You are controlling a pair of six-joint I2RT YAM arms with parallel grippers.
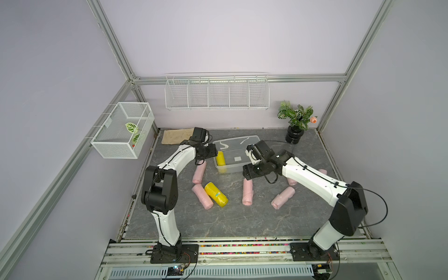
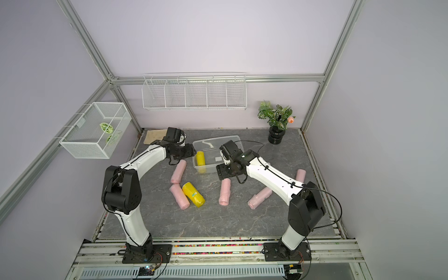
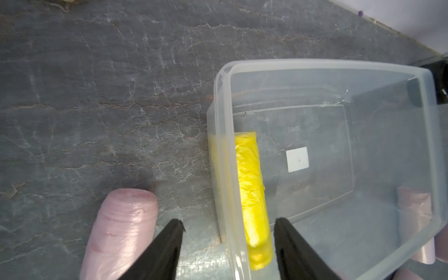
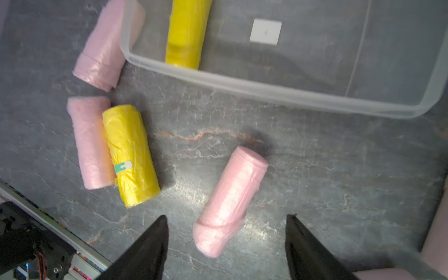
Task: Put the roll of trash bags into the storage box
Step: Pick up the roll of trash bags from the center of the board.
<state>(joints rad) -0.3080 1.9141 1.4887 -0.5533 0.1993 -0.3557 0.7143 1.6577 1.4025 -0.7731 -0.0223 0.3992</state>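
Plainly, left gripper gapes empty; right gripper likewise.

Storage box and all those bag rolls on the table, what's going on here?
Two robot arms are moving rolls of trash bags from the table into the clear storage box. One yellow roll already lies inside, along the wall on the left arm's side. The left hand is open and empty above that edge. The right hand is open too, poised over a pink roll just in front of the box, not gripping it. A second yellow roll and more pink rolls lie on the table.
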